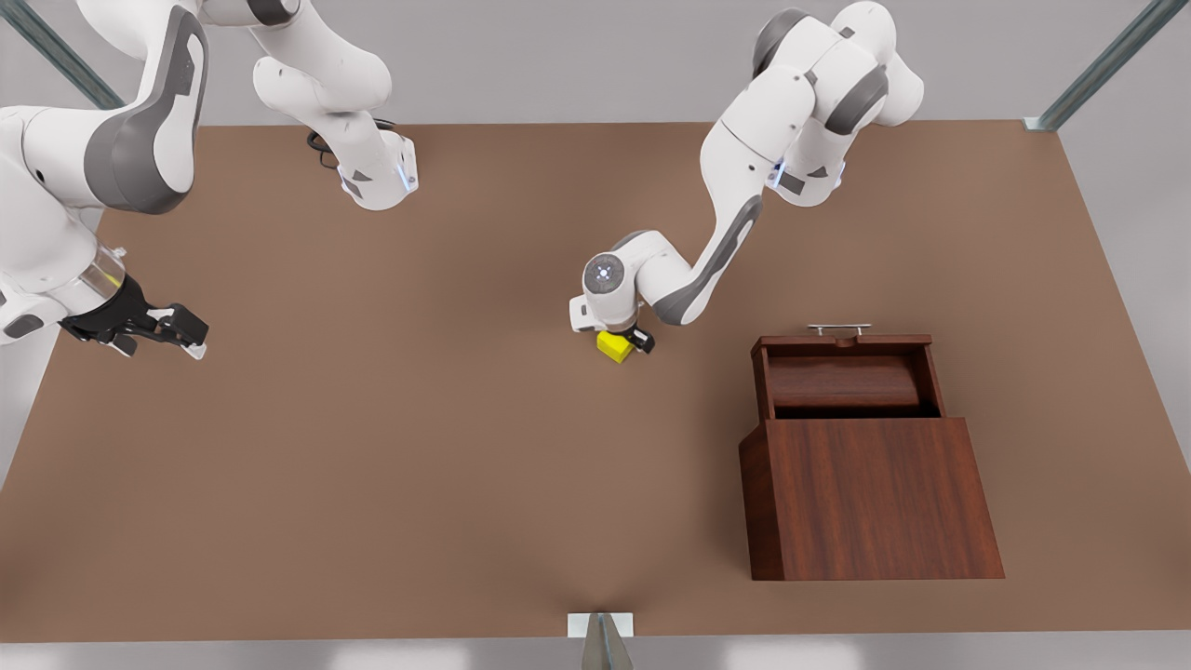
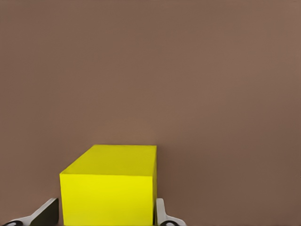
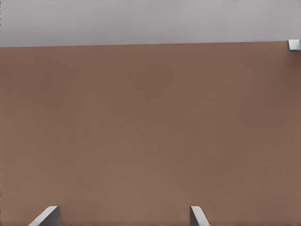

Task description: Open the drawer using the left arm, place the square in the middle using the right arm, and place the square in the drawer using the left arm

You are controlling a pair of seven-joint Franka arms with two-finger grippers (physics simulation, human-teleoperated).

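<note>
Drawer (image 1: 842,372): found pulled out of the cabinet (image 1: 875,498), handle (image 1: 839,328) on the far side, interior bare. The opening step was judged complete.
Square (image 1: 614,345): found resting on the table (image 1: 372,465) near its middle, well apart from the drawer, towards the front view's left of it. The middle placement was judged complete.
Left gripper (image 1: 625,342): found lowered over the square. In the left wrist view its fingers (image 2: 161,214) were seen on either side of the square (image 2: 110,188).
Left jaws: one finger was seen just beside the square's face, the other with a slight gap; a firm grip could not be confirmed, and whether the jaws had closed could not be told.
Right gripper (image 1: 191,335): found at the front view's left edge, clear of the work, waiting.
Right jaws: seen spread wide with nothing between the fingers (image 3: 197,215); bare table (image 3: 150,132) was in its view.
Step in hand: judged to be the last one, the pick-up of the square by the left arm for transfer to the drawer.
Next move: a closed grip on the square was judged necessary, then a lift high enough to clear the drawer's wall, a carry towards the front view's right, and a release above the open interior.
</note>
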